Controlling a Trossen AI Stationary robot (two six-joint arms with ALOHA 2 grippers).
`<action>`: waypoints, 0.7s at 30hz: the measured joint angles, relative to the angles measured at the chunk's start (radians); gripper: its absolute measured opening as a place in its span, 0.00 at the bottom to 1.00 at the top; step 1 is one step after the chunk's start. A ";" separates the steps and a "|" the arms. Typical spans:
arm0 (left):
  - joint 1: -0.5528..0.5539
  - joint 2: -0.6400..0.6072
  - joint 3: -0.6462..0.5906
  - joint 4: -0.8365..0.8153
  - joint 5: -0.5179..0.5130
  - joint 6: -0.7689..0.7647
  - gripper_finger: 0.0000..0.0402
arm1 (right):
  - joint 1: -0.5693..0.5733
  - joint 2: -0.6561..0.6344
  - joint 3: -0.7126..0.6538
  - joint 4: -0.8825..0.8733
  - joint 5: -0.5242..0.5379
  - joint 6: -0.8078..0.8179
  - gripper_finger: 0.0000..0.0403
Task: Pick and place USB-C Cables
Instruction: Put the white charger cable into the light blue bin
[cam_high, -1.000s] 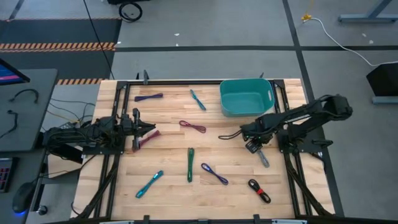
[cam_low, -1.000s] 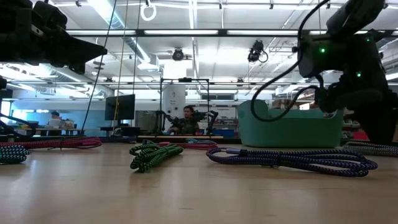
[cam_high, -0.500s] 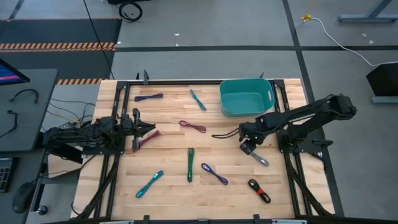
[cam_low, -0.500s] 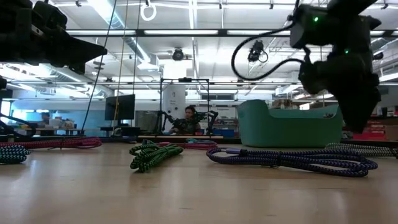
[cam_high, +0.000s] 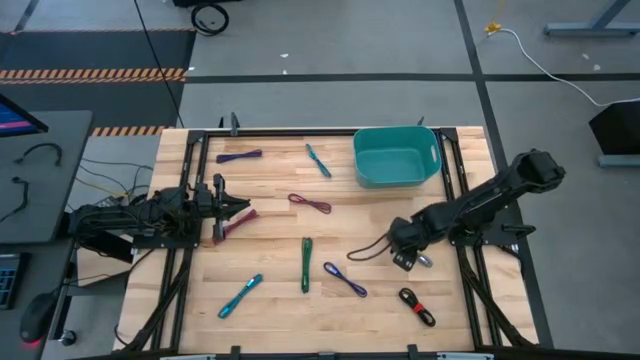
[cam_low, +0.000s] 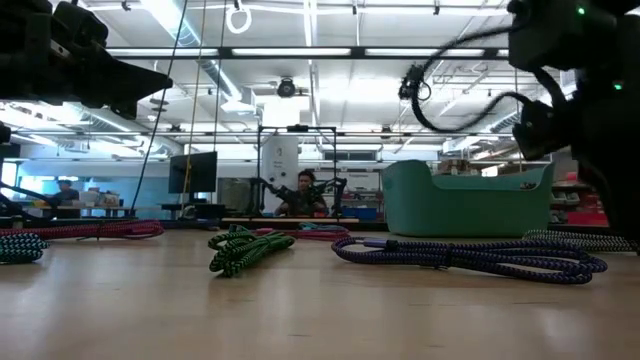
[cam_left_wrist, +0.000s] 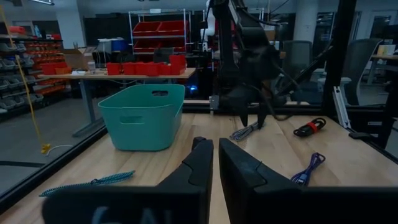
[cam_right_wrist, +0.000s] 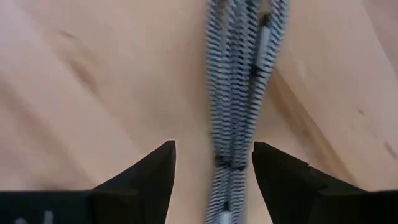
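My right gripper is open and points down over a grey braided cable bundle that lies flat on the table at the right. Its two fingers stand on either side of the bundle. The bundle also shows in the high view. My left gripper is shut and empty at the table's left, beside a maroon bundle. Other bundles lie flat on the table: purple, teal, dark purple, green, teal, blue-purple, and black with a red tie.
A teal bin stands at the far right of the table, beyond my right arm. Black frame rails run along the table's left and right sides. Bare wood lies in the middle between the bundles.
My right gripper has moved toward the table's near edge. It now stands over the grey bundle. My left arm has kept still.
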 joint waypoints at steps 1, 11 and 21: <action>0.000 0.000 0.000 0.000 0.000 0.000 0.07 | 0.009 0.019 -0.001 -0.007 0.016 0.000 0.52; 0.000 0.000 0.000 0.000 0.000 0.000 0.08 | 0.029 0.070 0.002 0.027 0.066 -0.056 0.24; 0.000 0.000 0.000 0.000 0.000 0.000 0.08 | -0.060 -0.137 0.118 -0.008 0.277 -0.175 0.07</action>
